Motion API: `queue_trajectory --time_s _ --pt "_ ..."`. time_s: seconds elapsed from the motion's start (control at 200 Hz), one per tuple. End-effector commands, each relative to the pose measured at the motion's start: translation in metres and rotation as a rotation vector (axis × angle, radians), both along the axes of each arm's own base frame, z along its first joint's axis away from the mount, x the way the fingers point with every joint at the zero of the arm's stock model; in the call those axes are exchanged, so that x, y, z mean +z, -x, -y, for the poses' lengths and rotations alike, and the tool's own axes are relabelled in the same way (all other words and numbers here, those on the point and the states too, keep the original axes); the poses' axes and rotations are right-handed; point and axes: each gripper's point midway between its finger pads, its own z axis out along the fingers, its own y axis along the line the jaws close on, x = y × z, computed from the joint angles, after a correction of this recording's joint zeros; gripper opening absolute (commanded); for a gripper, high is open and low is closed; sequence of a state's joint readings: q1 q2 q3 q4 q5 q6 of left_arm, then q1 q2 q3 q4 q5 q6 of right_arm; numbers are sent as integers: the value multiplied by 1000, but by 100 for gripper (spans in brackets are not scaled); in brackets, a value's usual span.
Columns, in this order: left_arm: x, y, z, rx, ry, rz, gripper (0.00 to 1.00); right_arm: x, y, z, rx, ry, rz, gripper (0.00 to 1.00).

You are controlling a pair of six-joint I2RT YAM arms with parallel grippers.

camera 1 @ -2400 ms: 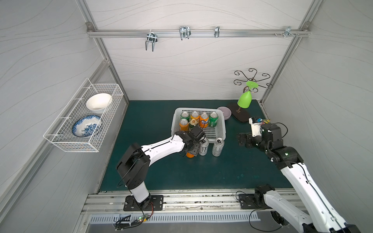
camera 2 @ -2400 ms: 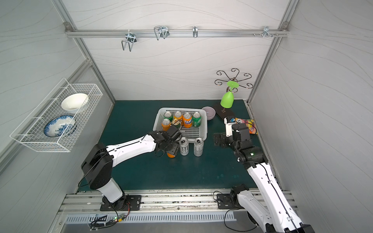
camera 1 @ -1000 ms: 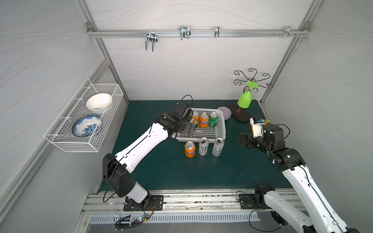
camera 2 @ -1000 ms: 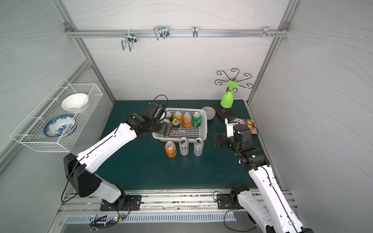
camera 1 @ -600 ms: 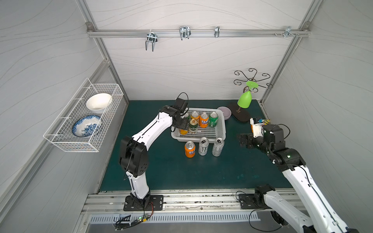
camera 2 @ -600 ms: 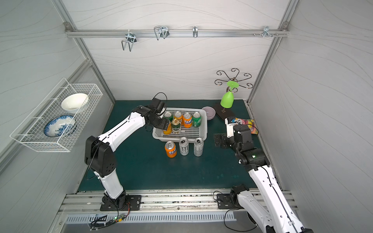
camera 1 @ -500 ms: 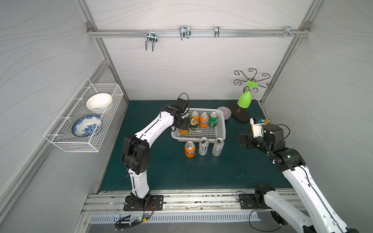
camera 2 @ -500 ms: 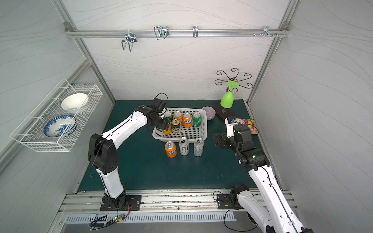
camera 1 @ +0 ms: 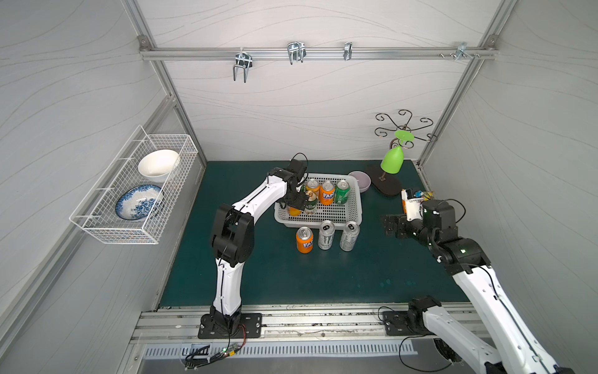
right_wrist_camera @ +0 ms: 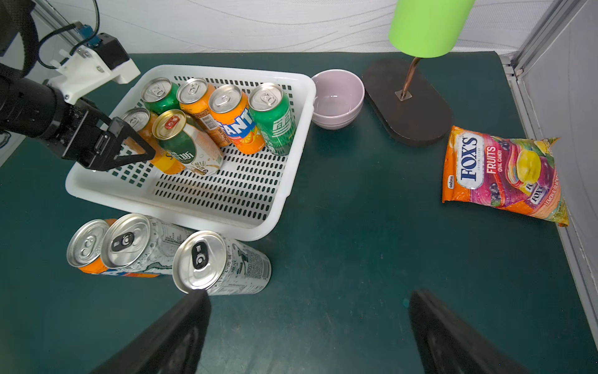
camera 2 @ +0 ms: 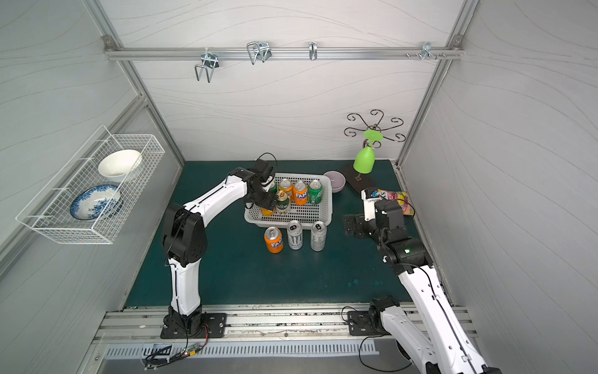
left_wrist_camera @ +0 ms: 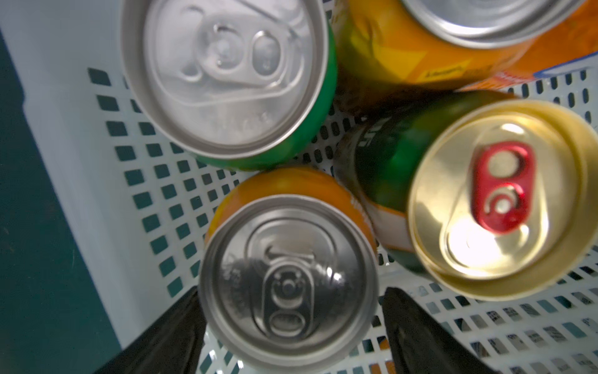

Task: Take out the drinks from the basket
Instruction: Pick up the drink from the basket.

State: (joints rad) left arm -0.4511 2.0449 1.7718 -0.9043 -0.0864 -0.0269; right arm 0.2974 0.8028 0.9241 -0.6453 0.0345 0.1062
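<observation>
The left arm (camera 1: pixel 259 197) reaches far forward, wrist tipped down, and the left gripper (camera 1: pixel 295 207) has its jaws partly apart. The right arm (camera 1: pixel 479 285) is bent at the elbow, and the right gripper (camera 1: pixel 388 226) hovers well above the table with jaws spread wide.

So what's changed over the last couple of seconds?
The left hand let go of the orange Fanta it stood beside the Monster cans, swung back over the basket and now straddles another orange can there; grip unclear. The right hand, open, and the other cans stayed put.

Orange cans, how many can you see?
4. One orange can stands on the mat in front of the basket. Three are inside it: a back-row can, the Fanta can next to it, and a front can between the left gripper's fingers. None seems hidden.
</observation>
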Motion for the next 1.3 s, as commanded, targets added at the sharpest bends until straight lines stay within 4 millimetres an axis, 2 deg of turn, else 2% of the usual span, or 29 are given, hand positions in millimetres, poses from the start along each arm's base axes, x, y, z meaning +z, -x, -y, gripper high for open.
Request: queue_trajectory --time_s 0.0,0.16,0.33,0.35,0.64,0.86,0.88,1.095,1.295 --pt "6 -23 10 -28 40 57 88 1 1 0 8 3 -7 99" --pt "3 -30 17 -55 66 69 88 0 1 0 8 3 -8 99" --pt "-11 -31 16 -64 48 49 87 -1 0 0 8 1 -12 99" --pt "-2 -38 19 -64 55 75 86 -1 0 0 8 1 -11 99" --pt "-1 -44 20 -69 51 100 80 -2 -1 -1 12 -3 -14 99" --pt "13 -40 19 -61 69 120 70 -2 -1 -1 13 -4 -15 99" --pt "6 -34 16 -60 63 100 70 -3 -1 -1 14 -4 -16 99" --pt "22 -21 11 -47 80 114 66 -3 -2 -2 14 -5 -16 99" --pt "49 -11 7 -31 103 145 66 -4 -4 -2 16 -5 -17 99"
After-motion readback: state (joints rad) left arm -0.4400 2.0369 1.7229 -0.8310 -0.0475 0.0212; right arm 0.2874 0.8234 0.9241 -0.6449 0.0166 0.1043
